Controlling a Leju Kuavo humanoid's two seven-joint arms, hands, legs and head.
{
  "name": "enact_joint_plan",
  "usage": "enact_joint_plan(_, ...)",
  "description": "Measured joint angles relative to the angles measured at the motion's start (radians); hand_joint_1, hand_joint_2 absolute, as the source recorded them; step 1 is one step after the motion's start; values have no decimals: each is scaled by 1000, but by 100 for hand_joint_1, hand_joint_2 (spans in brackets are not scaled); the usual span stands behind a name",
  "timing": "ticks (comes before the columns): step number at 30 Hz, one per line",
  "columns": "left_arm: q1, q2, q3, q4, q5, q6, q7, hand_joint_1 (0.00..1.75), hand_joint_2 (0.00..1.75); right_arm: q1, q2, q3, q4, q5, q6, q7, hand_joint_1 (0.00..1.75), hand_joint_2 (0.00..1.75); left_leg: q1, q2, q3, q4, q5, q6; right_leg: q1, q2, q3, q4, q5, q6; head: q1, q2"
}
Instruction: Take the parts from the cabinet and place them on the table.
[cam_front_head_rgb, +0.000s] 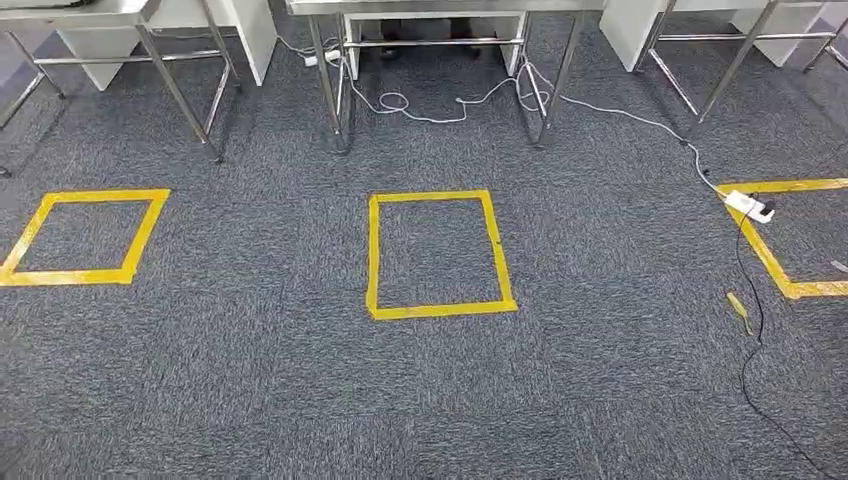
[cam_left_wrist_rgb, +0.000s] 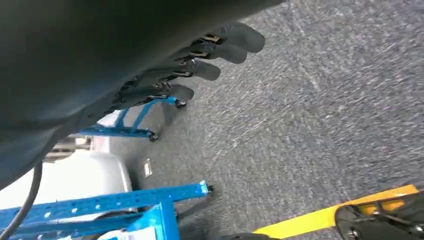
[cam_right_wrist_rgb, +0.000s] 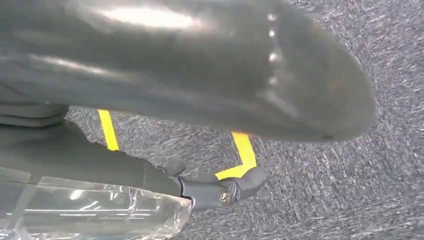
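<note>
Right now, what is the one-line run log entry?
scene: carpet, yellow tape squares | left hand: empty | right hand: empty

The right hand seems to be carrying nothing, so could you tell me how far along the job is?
Picked up, it seems: nothing; the right hand hangs open and empty. In hand: nothing, the hands still over grey carpet with yellow tape squares before the metal-legged tables. The left hand hangs holding nothing. Left: taking the parts from the cabinet and placing them on the table.

Left hand (cam_left_wrist_rgb: 200, 60) fingers (cam_left_wrist_rgb: 240, 40) spread, grey carpet (cam_left_wrist_rgb: 310, 125), blue rack (cam_left_wrist_rgb: 125, 202)
</note>
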Motion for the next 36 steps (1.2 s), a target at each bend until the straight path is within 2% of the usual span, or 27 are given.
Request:
enact_joint_plan(2,1,0,0,0,0,0,0,0,0,0,2,0,0,0,0,0,0,0,-5,0,-3,-7,6,15,-1,0,0,-11,9,13,0,0)
enact_joint_plan(3,0,0,-1,0,0,1,-1,0,0,0,0,0,0,0,0,-2,0,0,8,3,7,-35,26,33,5,0,-8,-4,4,20,2,0)
enact_joint_plan(4,-2,0,-2,0,0,3,-3,0,0,0,-2,0,0,0,0,-5,0,0,1,5,5,-39,31,39,5,0,-26,29,-21,13,3,0)
enact_joint_plan(5,-2,0,-2,0,-1,4,-7,0,0,0,-2,0,0,-1,1,-7,0,0,1,6,-1,-39,35,45,4,0,-52,83,-51,3,5,0)
enact_joint_plan(7,-1,0,-2,0,-7,7,-15,0,0,1,-3,0,0,-2,3,-19,0,0,-5,7,-13,-39,40,49,4,0,-142,275,-132,-11,6,0)
enact_joint_plan(9,-1,0,-2,0,-8,7,-18,0,0,3,-3,0,0,-2,6,-28,0,0,-9,7,-22,-38,46,48,4,0,-163,325,-140,0,8,0)
enact_joint_plan(11,1,2,-4,0,-18,4,-11,0,0,1,-4,-2,0,-23,5,-36,0,0,-11,6,-24,-36,50,45,5,0,-82,189,-88,16,9,0)
enact_joint_plan(13,9,26,-12,0,-24,-30,-28,0,0,-2,-5,-18,0,-43,4,-49,0,0,-13,6,-25,-30,50,39,4,-2,23,11,-41,18,10,0)
enact_joint_plan(15,20,62,-15,-2,-30,-53,-49,0,0,0,-3,-25,0,-47,8,-59,0,0,-22,8,-36,-17,47,26,10,1,29,-10,-30,2,6,0)
enact_joint_plan(16,24,76,-16,-2,-32,-60,-53,0,0,2,-3,-26,0,-47,9,-60,0,0,-21,8,-39,-13,42,32,5,2,30,-11,-29,2,7,0)
enact_joint_plan(17,29,87,-16,-3,-34,-61,-53,0,0,3,-3,-26,0,-46,9,-60,0,0,-18,7,-39,-13,46,49,8,2,28,-10,-28,1,6,0)
enact_joint_plan(18,34,96,-16,-5,-35,-60,-56,0,0,3,-3,-27,0,-45,10,-60,0,0,-17,7,-41,-12,47,50,6,2,28,-12,-26,-1,7,0)
enact_joint_plan(20,37,108,-17,-8,-36,-58,-73,0,0,0,2,-27,0,-45,11,-60,0,0,-18,5,-41,-12,49,43,-10,-2,29,-19,-18,12,4,0)
enact_joint_plan(21,36,111,-18,-8,-40,-57,-74,0,0,-4,6,-28,0,-45,11,-60,0,0,-29,6,-32,-42,62,50,-4,-4,37,-35,-11,17,2,0)
enact_joint_plan(22,37,109,-21,-8,-41,-56,-76,0,0,-6,6,-30,0,-48,11,-61,0,0,-6,5,6,-104,93,68,4,-6,35,-25,-14,9,1,0)
enact_joint_plan(23,37,107,-23,-8,-43,-56,-81,0,0,-6,5,-32,0,-48,11,-62,0,0,-8,3,19,-127,104,72,8,-2,27,-7,-28,6,4,0)
enact_joint_plan(24,36,108,-26,-8,-46,-58,-89,0,0,-8,8,-36,0,-50,11,-61,0,0,-3,0,19,-132,112,80,6,1,-4,53,-65,-1,3,0)
enact_joint_plan(25,36,107,-29,-8,-49,-60,-91,0,0,-11,8,-39,0,-51,11,-60,0,0,0,-2,12,-132,114,73,4,1,-38,125,-99,-2,5,0)
enact_joint_plan(26,36,105,-32,-8,-50,-61,-93,0,0,-13,5,-42,0,-52,10,-58,0,0,4,-10,5,-131,115,65,-7,1,-83,212,-135,4,5,0)
enact_joint_plan(27,37,103,-33,-8,-50,-62,-93,0,0,-13,1,-42,0,-52,9,-58,0,0,10,-16,-2,-130,117,58,-16,1,-104,251,-145,15,4,0)
enact_joint_plan(28,38,103,-35,-8,-52,-63,-93,0,0,-12,-1,-43,0,-53,8,-56,0,0,19,-24,-10,-125,120,46,-24,1,-99,243,-136,29,5,0)
enact_joint_plan(30,38,103,-40,-8,-55,-67,-91,0,0,-13,-5,-45,0,-55,6,-55,0,0,43,-42,-34,-95,115,16,-45,2,-27,113,-81,76,5,0)
enact_joint_plan(31,38,103,-42,-8,-56,-69,-91,0,0,-14,-8,-45,-1,-55,5,-55,0,0,56,-53,-58,-57,105,-8,-63,14,28,17,-55,101,6,0)
enact_joint_plan(32,39,111,-43,-11,-57,-69,-91,0,0,-18,-3,-45,1,-55,6,-53,0,0,49,-59,-76,-32,97,-25,-52,35,11,57,-77,102,11,0)
enact_joint_plan(33,40,114,-44,-13,-57,-70,-90,0,0,-18,1,-46,-2,-55,7,-56,0,0,61,-60,-94,6,77,-43,-59,38,2,51,-78,71,29,0)
enact_joint_plan(34,41,114,-45,-14,-57,-70,-90,0,0,-16,3,-47,-3,-55,8,-56,0,0,57,-60,-95,20,77,-49,-58,31,-11,71,-82,43,13,0)
enact_joint_plan(36,48,118,-45,-14,-57,-72,-93,0,0,-16,5,-48,-5,-56,11,-56,0,0,58,-64,-87,20,81,-59,-57,17,-9,85,-86,30,-2,0)
